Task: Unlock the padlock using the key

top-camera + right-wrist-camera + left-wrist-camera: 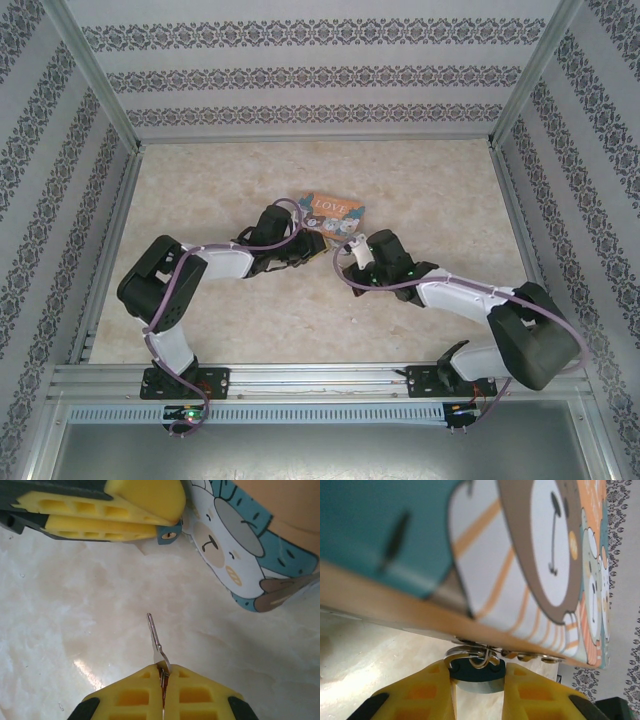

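Yellow ribbed fingers of the right gripper (pixel 163 670) sit closest to the right wrist camera, pressed together on the head of a thin silvery metal key (pixel 156 641). The key's blade pokes out over the pale marble-patterned tabletop (pixel 65 610). Across a patch of bare table from the key's tip, the same view catches one end of the tiny dark blue-teal padlock (pixel 169 534), with a small brassy spot on that end. From the left wrist camera, the left gripper (pixel 478 680) has its yellow fingers pinching the padlock body from both sides. Its thin silvery shackle (pixel 472 656) is looped at the small metal fitting (pixel 520 656) on the edge of the colourful cartoon-printed box (pixel 535 555), a link the right wrist view does not reveal. From overhead, both grippers meet just below the box near the middle of the table, fingertips near each other but apart. Padlock and key are too small to make out there.
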Robot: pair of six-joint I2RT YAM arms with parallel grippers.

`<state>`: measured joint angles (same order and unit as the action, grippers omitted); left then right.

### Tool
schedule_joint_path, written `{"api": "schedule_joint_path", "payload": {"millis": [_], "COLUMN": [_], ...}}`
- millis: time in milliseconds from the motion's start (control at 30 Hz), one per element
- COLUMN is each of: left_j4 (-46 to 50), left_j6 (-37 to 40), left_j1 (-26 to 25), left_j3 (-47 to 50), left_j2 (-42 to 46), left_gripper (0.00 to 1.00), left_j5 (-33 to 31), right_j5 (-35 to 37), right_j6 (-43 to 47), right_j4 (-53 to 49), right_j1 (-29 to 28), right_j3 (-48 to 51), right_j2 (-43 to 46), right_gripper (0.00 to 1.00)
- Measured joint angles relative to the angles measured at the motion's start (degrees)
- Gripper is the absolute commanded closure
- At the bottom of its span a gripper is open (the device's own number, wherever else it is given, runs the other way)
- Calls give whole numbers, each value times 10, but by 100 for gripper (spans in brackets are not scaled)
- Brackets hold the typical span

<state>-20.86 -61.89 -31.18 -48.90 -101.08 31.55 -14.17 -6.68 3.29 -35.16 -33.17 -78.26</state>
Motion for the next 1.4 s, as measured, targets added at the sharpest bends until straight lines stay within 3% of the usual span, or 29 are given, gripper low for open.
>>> {"api": "schedule_joint_path", "payload": {"millis": [1400], "left_j4": [38], "left_j6": [14], "left_j1": [0], "left_j3": [-13], "left_j2": [12], "left_gripper": [78], "left_j5": [4], "right_j5": [61], "right_j6": [22], "right_j4": [38], "right_j1": [-22], "right_j3": [-61], "right_j2": [-78], "right_gripper": [100]}}
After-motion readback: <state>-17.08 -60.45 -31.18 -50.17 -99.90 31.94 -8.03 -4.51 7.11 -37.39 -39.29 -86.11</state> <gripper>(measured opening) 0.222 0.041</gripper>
